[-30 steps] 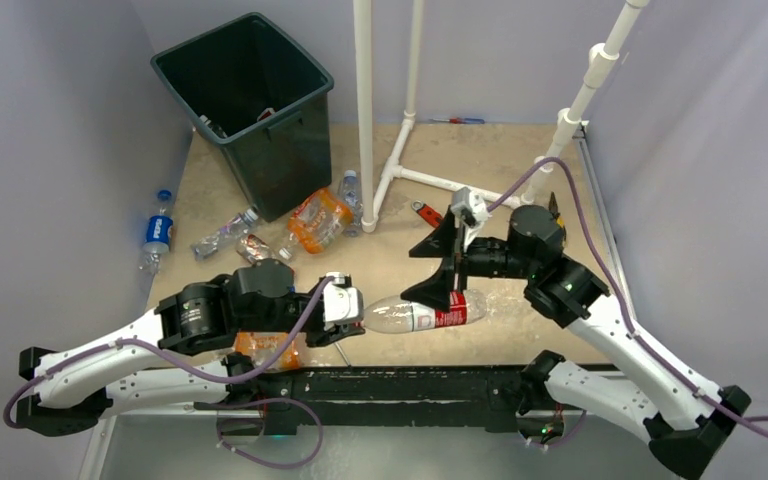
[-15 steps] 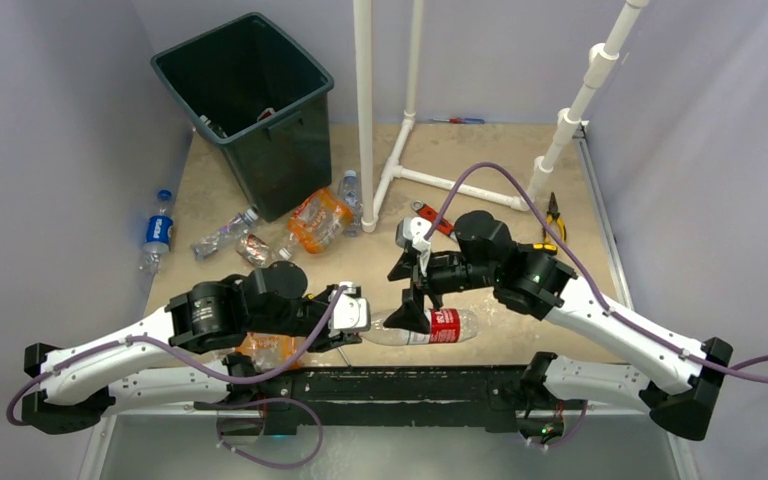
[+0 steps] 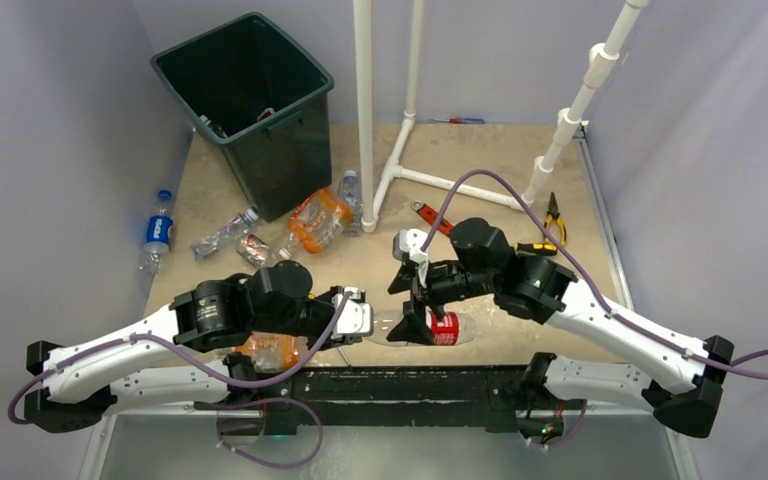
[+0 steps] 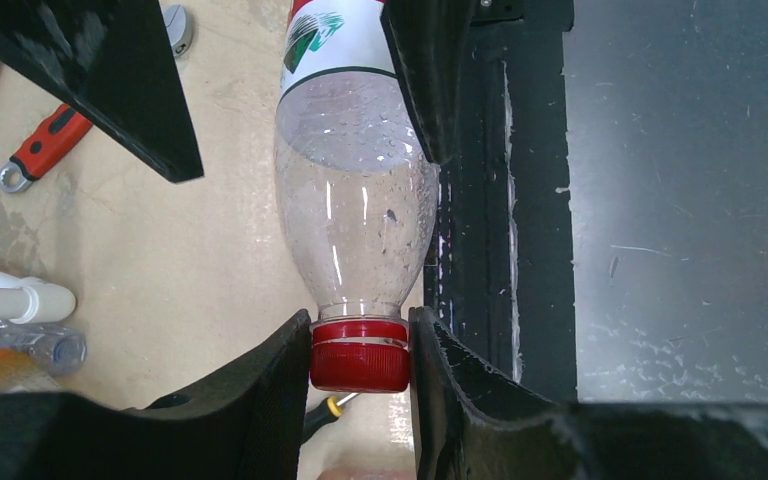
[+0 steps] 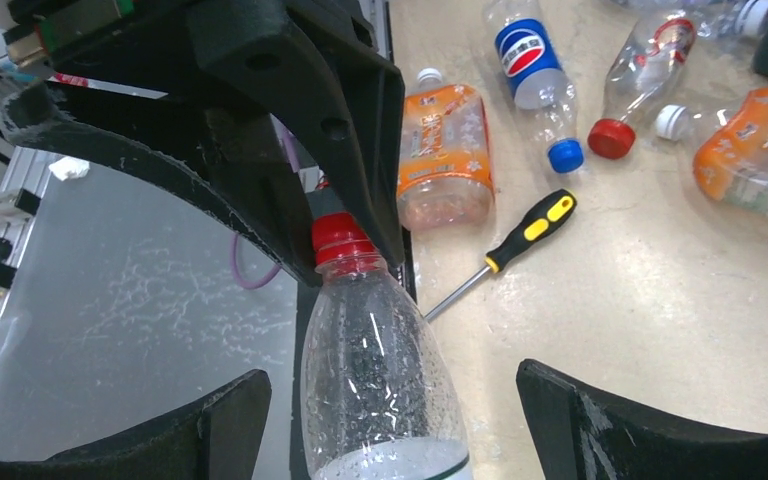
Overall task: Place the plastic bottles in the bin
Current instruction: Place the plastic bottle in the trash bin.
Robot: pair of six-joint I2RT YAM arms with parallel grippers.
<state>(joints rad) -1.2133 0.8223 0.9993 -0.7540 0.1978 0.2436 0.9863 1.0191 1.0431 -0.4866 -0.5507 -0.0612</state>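
A clear plastic bottle with a red label is held up above the table near its front edge. My left gripper is shut on its red cap. My right gripper is open, its fingers standing wide on either side of the bottle's body without touching it. Other plastic bottles lie at the left: an orange-labelled one, a crushed clear one and a Pepsi one. Another orange one shows under the left arm. The dark bin stands at the back left.
A black-and-yellow screwdriver lies beside the held bottle. A red wrench and pliers lie behind the right arm. White pipes rise at the back centre. The black table rail runs right beside the bottle.
My right arm has swung left and down, bringing its open jaws over the bottle's body. The left gripper has kept its hold on the cap and shifted slightly.
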